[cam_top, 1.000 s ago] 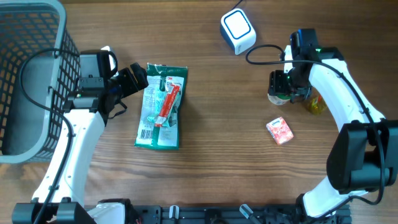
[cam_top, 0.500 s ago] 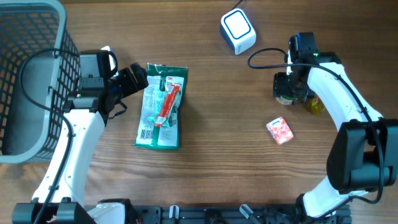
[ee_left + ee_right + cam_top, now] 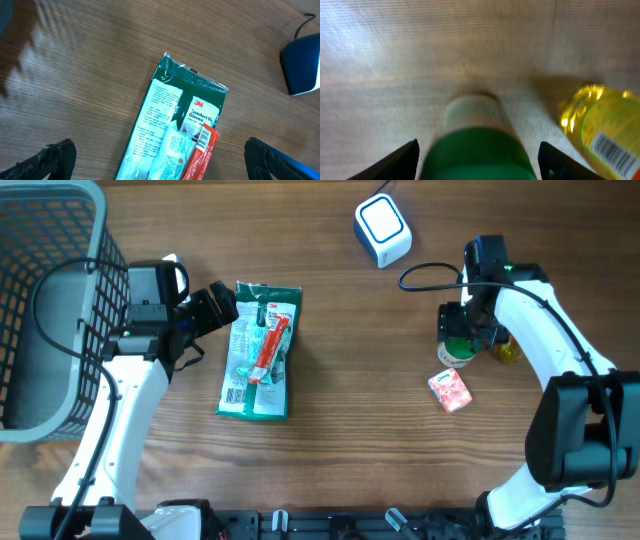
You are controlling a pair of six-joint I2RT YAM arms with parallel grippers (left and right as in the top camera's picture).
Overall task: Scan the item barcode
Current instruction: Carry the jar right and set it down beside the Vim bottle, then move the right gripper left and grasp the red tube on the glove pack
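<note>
Right gripper (image 3: 463, 330): toward the right edge of the table (image 3: 360, 440), about midway between far and near edges. Pointing down. Fingers (image 3: 410, 157) set wide, one on each side of a green-capped jar (image 3: 457, 353). The right wrist view is blurred, so I cannot tell whether the pads press on the cap or stand just off it.

Jar: upright, green cap toward the wrist camera, pale label below it. No barcode visible on it from either view.

Just beside the jar, on the side nearer the right edge: a yellow bottle (image 3: 507, 348). Its barcode shows in the right wrist view. Apart from the jar, not touching.

Near the jar, toward the near edge: a small pink packet (image 3: 449, 391), lying flat and tilted.

Toward the far edge, between centre and right: a white scanner (image 3: 382, 228) with a blue-rimmed face turned up. A black cable (image 3: 425, 265) loops close by, running to the right arm.

Left gripper (image 3: 222, 307): left half of the table, jaws fully wide, nothing between them. It sits just beside the far left corner of a green glove pack (image 3: 259, 350).

Glove pack: flat, long side running far to near, a red strip across its front, well apart from the jar.

Far left corner: grey mesh basket (image 3: 60, 200), hanging past the table's left edge.
</note>
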